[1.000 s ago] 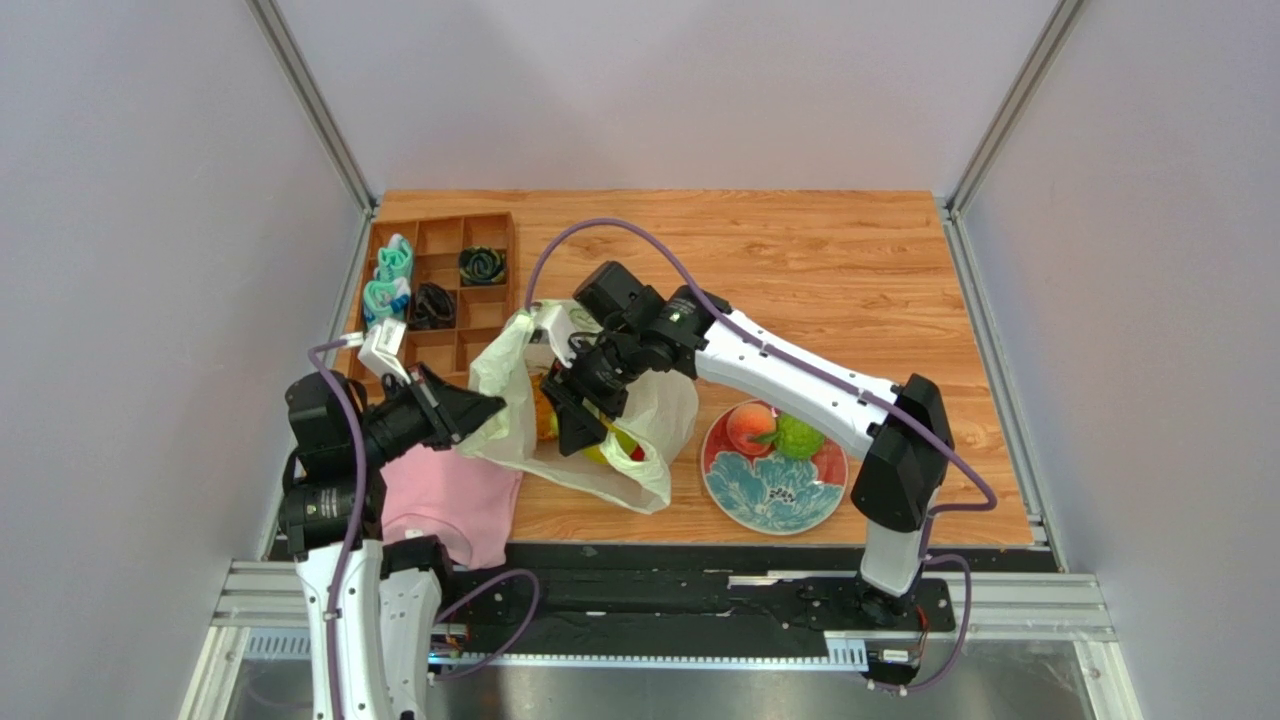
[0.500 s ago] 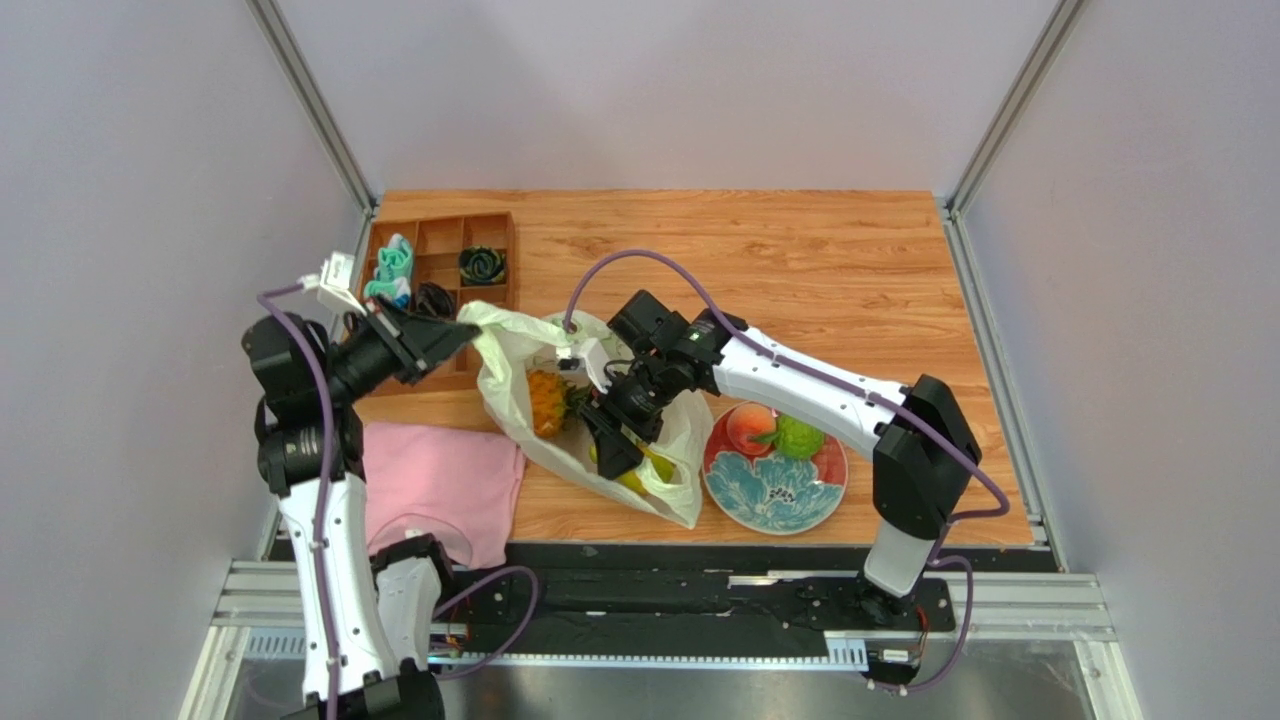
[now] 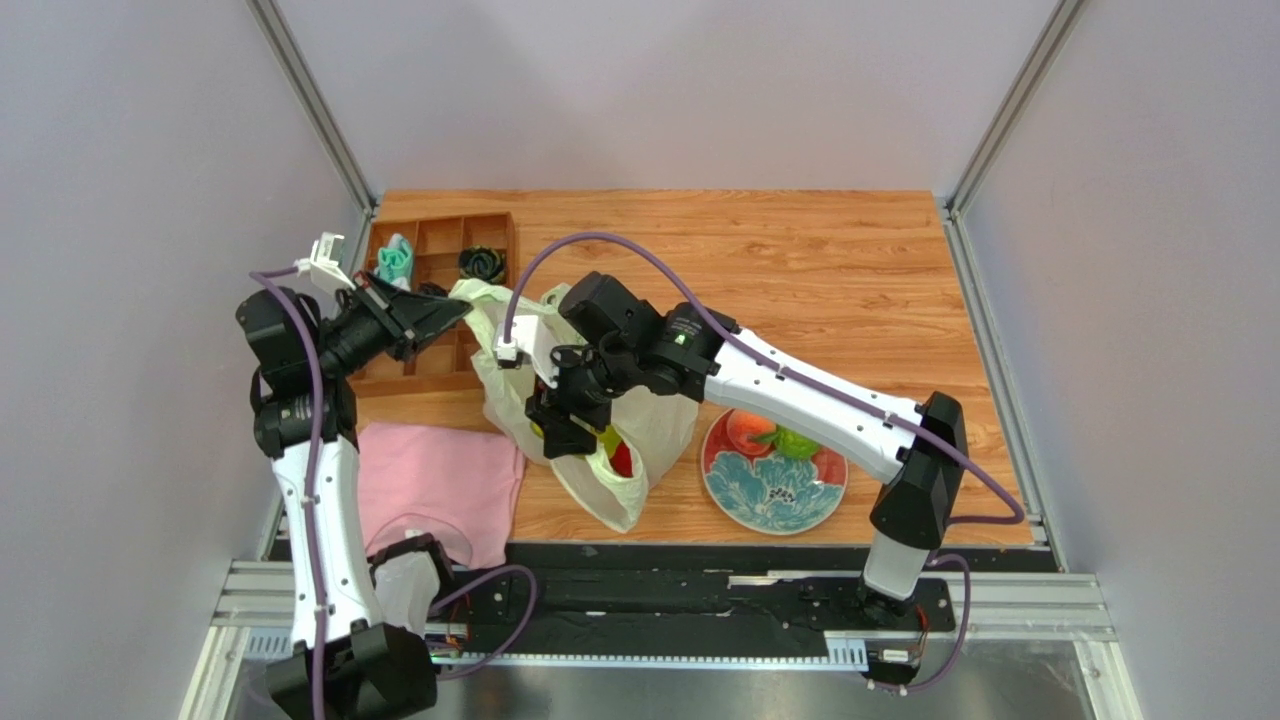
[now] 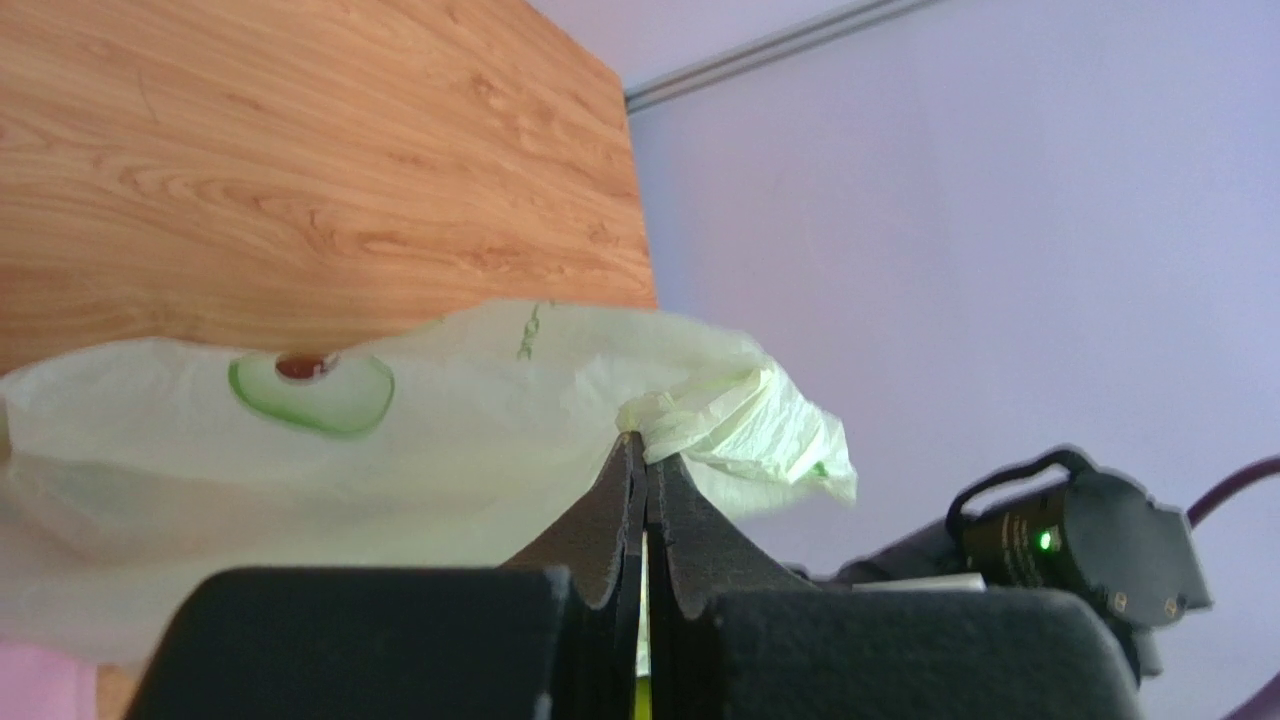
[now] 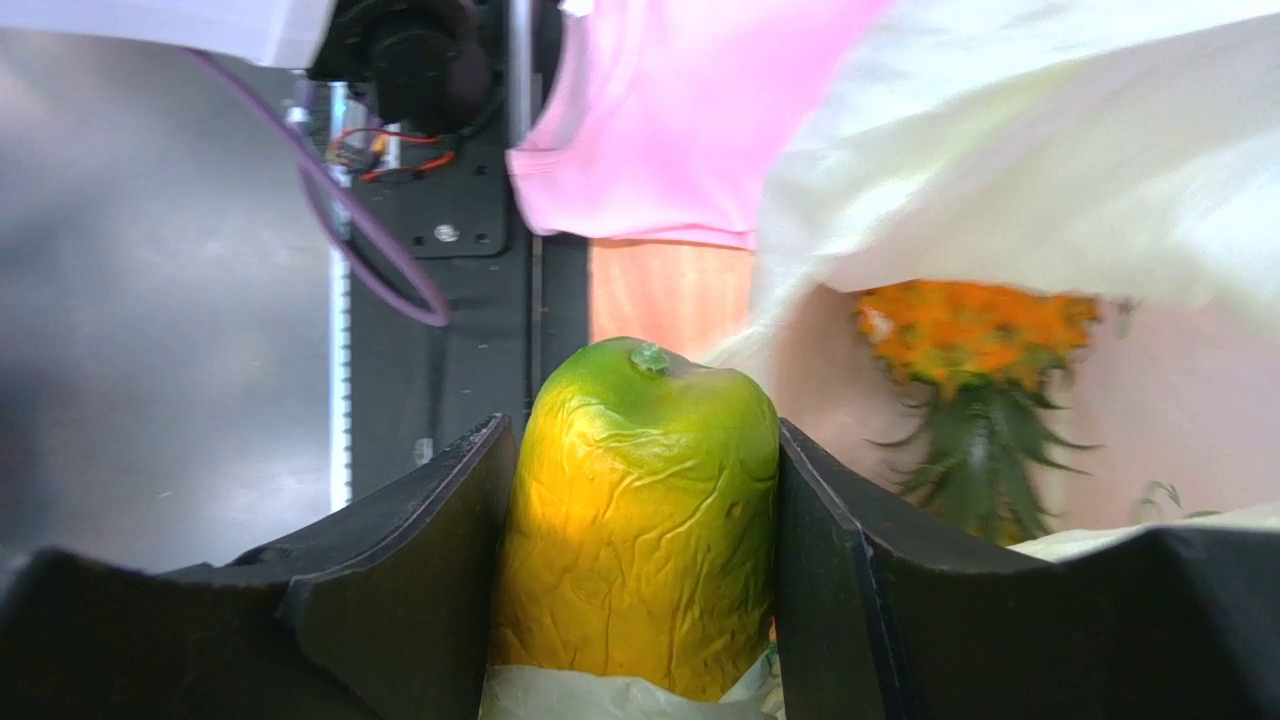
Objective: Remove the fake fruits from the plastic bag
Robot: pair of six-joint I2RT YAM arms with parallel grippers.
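Observation:
The pale yellow-green plastic bag point(image 3: 609, 488) with avocado prints hangs stretched in mid-table. My left gripper point(image 3: 451, 311) is shut on its bunched upper edge, and the wrist view shows the film pinched at the fingertips point(image 4: 646, 443). My right gripper point(image 3: 553, 428) is at the bag's mouth, shut on the yellow-orange mango with a green end point(image 5: 646, 510). The pineapple point(image 5: 977, 353) lies inside the bag point(image 5: 1052, 180) behind it. Something red point(image 3: 618, 456) shows through the bag. The peach point(image 3: 747, 431) and the bumpy green ball point(image 3: 798, 443) sit on the flower-patterned plate point(image 3: 774, 498).
A pink cloth point(image 3: 436, 473) lies left of the bag near the front edge. A wooden compartment tray point(image 3: 451, 270) with small items stands at the back left, behind my left gripper. The plate is right of the bag. Grey walls close in both sides.
My left gripper has risen and drawn the bag's edge back and left. My right gripper has turned a little with the mango. The bag hangs narrower and more stretched.

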